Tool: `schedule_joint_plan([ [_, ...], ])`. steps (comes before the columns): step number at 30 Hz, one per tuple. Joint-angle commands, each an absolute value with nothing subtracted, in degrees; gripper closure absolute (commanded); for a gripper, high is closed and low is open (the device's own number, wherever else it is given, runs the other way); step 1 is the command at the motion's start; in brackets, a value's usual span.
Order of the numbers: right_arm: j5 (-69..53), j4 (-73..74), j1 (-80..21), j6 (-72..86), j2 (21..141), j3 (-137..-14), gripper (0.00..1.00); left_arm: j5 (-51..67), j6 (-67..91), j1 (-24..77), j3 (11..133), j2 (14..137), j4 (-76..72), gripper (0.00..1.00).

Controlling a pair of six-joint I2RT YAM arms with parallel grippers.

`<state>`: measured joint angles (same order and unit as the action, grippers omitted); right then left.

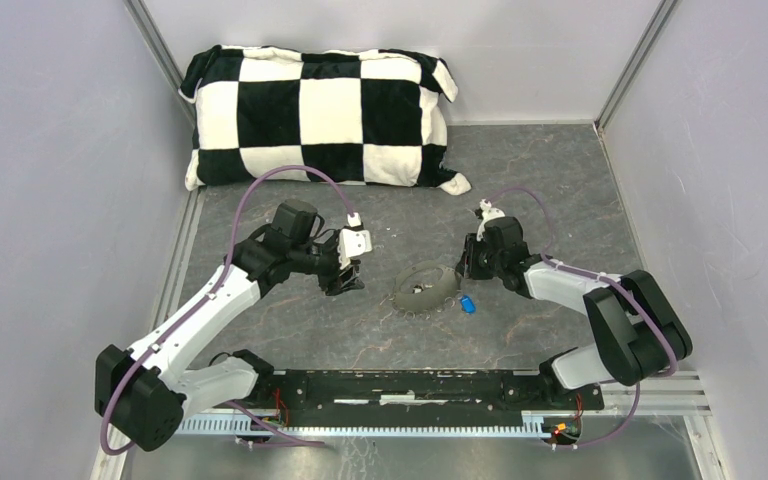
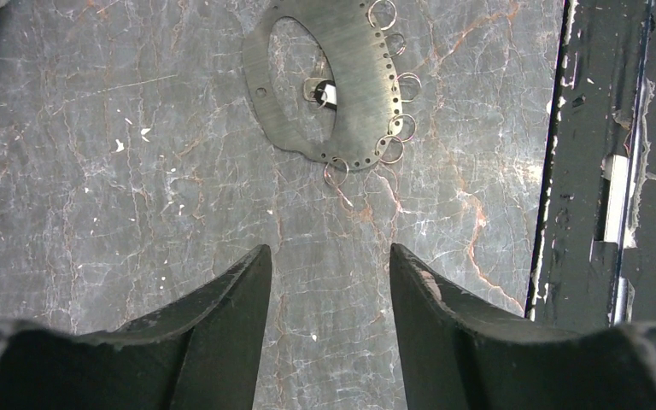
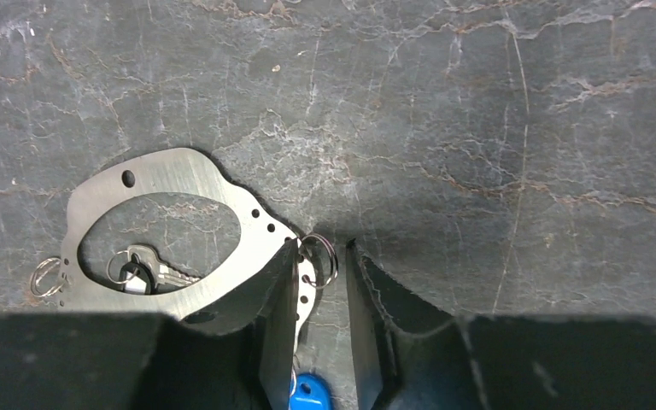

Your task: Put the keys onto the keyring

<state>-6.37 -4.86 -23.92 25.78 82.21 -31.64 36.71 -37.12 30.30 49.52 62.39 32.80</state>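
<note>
The keyring lies flat on the worktop: a brushed-metal oval plate with a wide opening and small split rings along one drilled edge. The black-headed key lies inside that opening (silver blade showing). The blue-headed key lies just outside the rim.

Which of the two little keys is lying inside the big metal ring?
The black-headed key: it lies inside the opening of the keyring, while the blue key lies outside it.
</note>
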Motion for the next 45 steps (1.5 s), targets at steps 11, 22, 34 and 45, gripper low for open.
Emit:
schedule_joint_plan([
  [11, -23.76, -15.07, -23.45, 24.51, 81.82, -35.67, 1.0, 36.46, -34.14, 30.28, 51.66, 61.03, 31.02, 0.32],
  [22, -43.57, -18.22, -33.13, 12.11, 73.15, -45.28, 1.0, 36.16, -31.61, 30.28, 52.45, 55.05, 29.01, 0.28],
  [34, -48.34, -18.47, -42.3, 7.15, 71.02, -50.01, 1.0, 43.99, -40.39, 30.26, 57.36, 49.51, 35.12, 0.29],
  [45, -46.29, -18.49, -48.97, 7.39, 69.97, -53.45, 1.0, 45.13, -27.17, 30.27, 53.21, 41.55, 34.5, 0.34],
])
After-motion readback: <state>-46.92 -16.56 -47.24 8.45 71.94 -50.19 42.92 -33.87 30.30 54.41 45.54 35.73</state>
